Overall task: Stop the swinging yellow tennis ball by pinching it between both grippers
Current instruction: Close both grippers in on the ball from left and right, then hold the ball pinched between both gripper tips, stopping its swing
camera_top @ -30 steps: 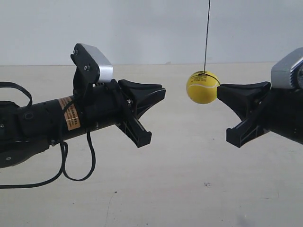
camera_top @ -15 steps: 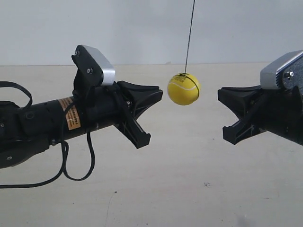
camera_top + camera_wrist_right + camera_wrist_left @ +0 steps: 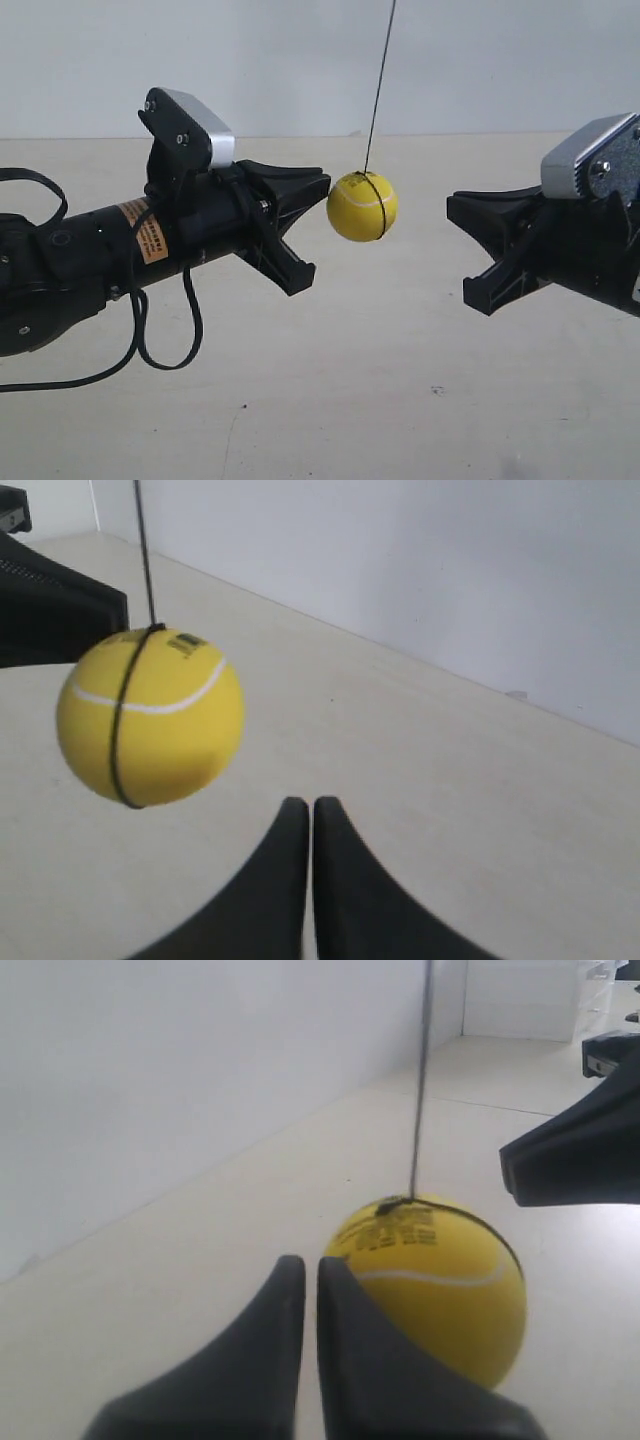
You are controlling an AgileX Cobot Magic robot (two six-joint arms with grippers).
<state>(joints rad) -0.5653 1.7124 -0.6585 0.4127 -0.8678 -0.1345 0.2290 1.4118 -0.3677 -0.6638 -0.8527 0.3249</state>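
Two hands face each other tip to tip above the table (image 3: 350,400), each with its jaws pressed together and gripping nothing. The ball (image 3: 362,207) hangs in the air between them on a string (image 3: 378,90), right at the tips of the left hand (image 3: 326,182), where contact cannot be confirmed, and apart from the right hand (image 3: 450,202). The string loops around the ball and rises tilted toward the right hand's side.
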